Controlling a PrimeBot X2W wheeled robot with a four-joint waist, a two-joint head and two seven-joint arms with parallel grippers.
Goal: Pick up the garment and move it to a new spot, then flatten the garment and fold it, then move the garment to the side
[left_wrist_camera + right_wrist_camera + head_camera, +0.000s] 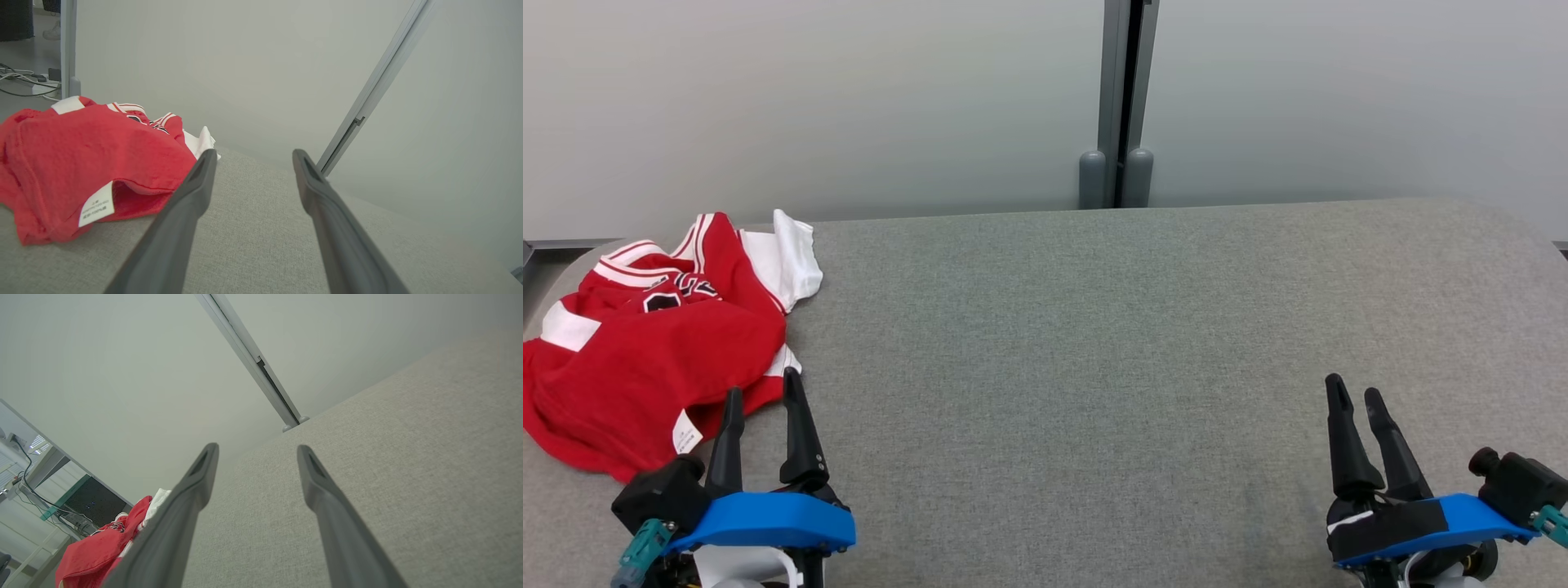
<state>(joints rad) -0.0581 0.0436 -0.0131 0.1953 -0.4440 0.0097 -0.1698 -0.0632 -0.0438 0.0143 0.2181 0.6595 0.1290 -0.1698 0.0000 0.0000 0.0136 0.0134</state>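
Red-and-white garment (pixel 645 359) lay crumpled at the far-left end of the grey fabric desk (pixel 1094 367), its white care label (pixel 687 433) showing at the near hem. I noted my left end effector (pixel 762 384) just beside that hem, fingers apart and gripping nothing. Right end effector (pixel 1352 385) sat well apart at the right, likewise spread and empty. Pale partition (pixel 849 98) stood behind.
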